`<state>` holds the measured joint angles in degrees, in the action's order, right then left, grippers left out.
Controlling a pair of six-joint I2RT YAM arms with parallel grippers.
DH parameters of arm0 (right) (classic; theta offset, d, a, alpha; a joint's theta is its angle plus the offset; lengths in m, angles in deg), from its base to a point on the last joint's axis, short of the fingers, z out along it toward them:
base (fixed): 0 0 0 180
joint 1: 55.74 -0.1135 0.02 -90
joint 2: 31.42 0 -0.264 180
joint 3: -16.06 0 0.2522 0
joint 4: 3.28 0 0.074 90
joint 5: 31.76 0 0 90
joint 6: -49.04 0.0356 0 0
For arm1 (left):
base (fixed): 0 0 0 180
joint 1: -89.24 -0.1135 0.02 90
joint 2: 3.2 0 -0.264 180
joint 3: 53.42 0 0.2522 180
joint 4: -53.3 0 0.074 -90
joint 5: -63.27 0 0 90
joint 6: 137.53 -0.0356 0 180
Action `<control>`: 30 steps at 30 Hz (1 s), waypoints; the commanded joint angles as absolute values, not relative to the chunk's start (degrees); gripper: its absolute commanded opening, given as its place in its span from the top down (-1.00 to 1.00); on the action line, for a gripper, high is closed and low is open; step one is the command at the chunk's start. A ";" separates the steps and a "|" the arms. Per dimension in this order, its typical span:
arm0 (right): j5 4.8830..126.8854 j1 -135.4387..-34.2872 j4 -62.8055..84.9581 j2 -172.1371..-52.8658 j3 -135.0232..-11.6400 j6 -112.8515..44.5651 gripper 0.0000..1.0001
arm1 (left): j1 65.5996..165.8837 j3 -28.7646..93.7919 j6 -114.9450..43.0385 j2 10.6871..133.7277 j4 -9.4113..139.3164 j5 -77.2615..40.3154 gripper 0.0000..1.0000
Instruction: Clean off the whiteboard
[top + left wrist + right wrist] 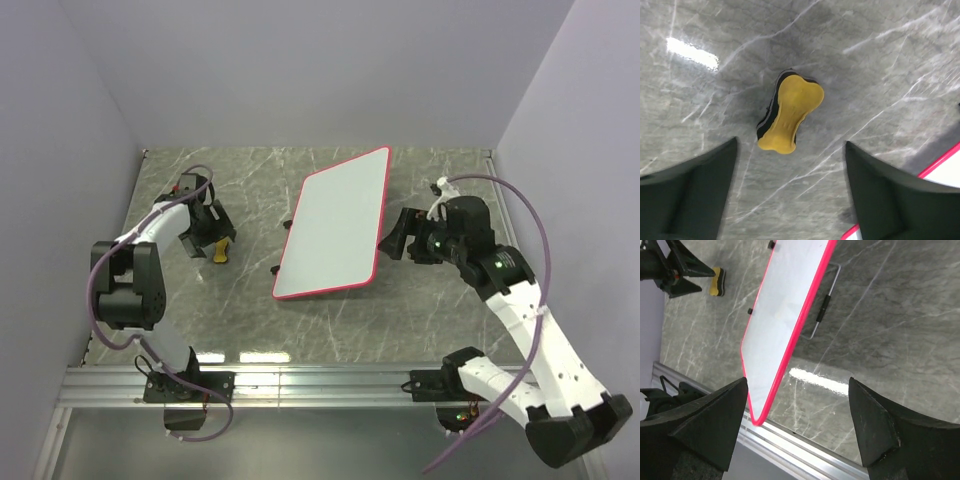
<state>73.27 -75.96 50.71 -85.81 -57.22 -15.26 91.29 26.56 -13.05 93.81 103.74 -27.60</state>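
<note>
The whiteboard (335, 225), white with a thin red frame, lies slanted in the middle of the table, and its face shows no marks. A small yellow eraser (221, 250) with a black underside rests on the table to its left. My left gripper (208, 232) hovers open right over the eraser (790, 112), the fingers (700, 185) apart from it and holding nothing. My right gripper (398, 238) stands open just off the board's right edge (782, 305), with nothing between its fingers (715, 420).
The table is grey marble with walls at left, back and right. An aluminium rail (330, 385) runs along the near edge. A thin wire stand (825, 305) sticks out beside the board. Small black clips (290, 225) sit on the board's left edge.
</note>
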 commanded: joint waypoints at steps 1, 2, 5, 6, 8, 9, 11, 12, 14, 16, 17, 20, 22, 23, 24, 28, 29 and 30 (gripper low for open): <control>70.03 -75.95 53.45 -81.18 -57.55 -15.56 -0.76 | 91.96 26.79 -13.35 90.67 105.20 -29.19 -0.90; 69.67 -76.04 53.89 -80.38 -57.55 -15.47 -0.76 | 92.05 27.05 -13.26 90.49 106.24 -29.54 -0.91; 66.69 -76.04 55.65 -77.04 -57.81 -14.24 -0.74 | 93.46 28.63 -12.99 88.04 107.31 -29.72 -0.89; 64.24 -75.95 56.53 -74.77 -57.99 -12.67 -0.73 | 94.68 29.33 -12.73 85.68 107.14 -29.64 -0.89; 62.38 -75.95 56.62 -71.87 -57.55 -11.08 -0.75 | 96.26 29.78 -12.12 83.21 106.61 -29.72 -0.89; 62.11 -76.04 55.93 -69.07 -57.12 -9.86 -0.75 | 97.67 30.30 -11.76 81.28 106.35 -29.64 -0.89; 62.99 -76.04 54.78 -66.59 -54.66 -8.71 -0.79 | 98.73 30.83 -10.45 80.13 106.34 -29.46 -0.88; 63.69 -76.04 53.65 -64.75 -53.61 -7.48 -0.80 | 99.69 31.27 -9.92 79.51 106.43 -29.55 -0.86; 65.10 -75.95 53.11 -63.51 -51.40 -6.25 -0.80 | 100.66 31.45 -8.86 78.72 106.17 -29.72 -0.85; 65.71 -76.04 51.97 -61.58 -49.39 -5.54 -0.80 | 102.42 31.89 -8.60 77.23 105.82 -30.68 -0.84; 66.24 -76.04 51.36 -60.96 -48.59 -5.36 -0.80 | 102.95 32.06 -8.68 76.61 105.64 -30.95 -0.84; 66.24 -75.95 48.37 -58.14 -46.39 -4.93 -0.83 | 104.71 33.29 -9.12 73.80 105.64 -32.36 -0.85; 65.89 -76.04 47.40 -57.61 -46.39 -4.75 -0.91 | 105.15 33.29 -9.48 71.17 105.12 -32.71 -0.86; 65.72 -76.04 47.31 -57.87 -46.74 -4.83 -0.91 | 105.24 32.86 -9.65 70.20 104.68 -32.71 -0.86; 65.63 -76.04 47.57 -58.83 -47.18 -5.01 -0.91 | 105.33 32.51 -10.17 68.19 104.24 -32.71 -0.88; 65.36 -76.04 49.15 -61.91 -50.07 -5.89 -0.91 | 105.33 31.54 -10.53 64.83 103.18 -32.89 -0.94; 65.88 -75.95 49.24 -62.27 -50.34 -6.93 -0.91 | 105.33 31.36 -10.53 64.31 103.18 -33.06 -0.95; 66.76 -76.04 48.63 -62.44 -50.52 -7.47 -0.86 | 105.33 31.27 -10.53 63.52 103.18 -33.32 -0.98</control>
